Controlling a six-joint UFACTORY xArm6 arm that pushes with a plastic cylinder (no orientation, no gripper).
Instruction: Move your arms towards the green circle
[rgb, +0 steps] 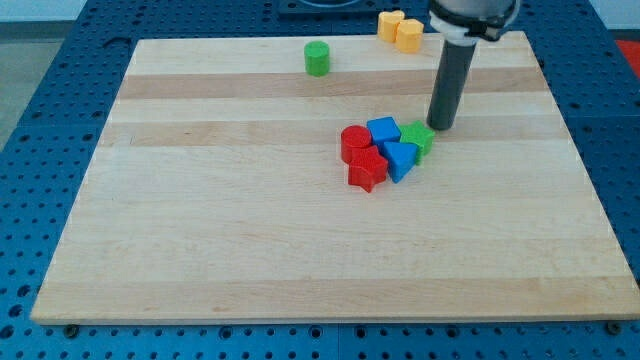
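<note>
So there's no claw on this rig, nothing to call apart or together, just the dark rod, and my tip (441, 128) sits on the wooden worktop (250, 240) a bit right of centre, touching or just beside the top right edge of a green block (419, 137) whose shape I can't quite make out. That block belongs to a tight cluster at about 8 o'clock from my tip: a blue cube (382, 129), a second blue block (400, 159) below it, a red cylinder (355, 143) on the view's left side of the bunch, and a red block (367, 171) at the bottom, all pressed together. The green circle (317, 59) is a short upright green cylinder with a flat round top, standing alone near the top edge of the worktop, roughly 10 o'clock from my tip and well apart from it. Two yellow blocks (401, 29) sit touching each other at the very top edge, around 11 o'clock from my tip. No containers anywhere on the worktop.
</note>
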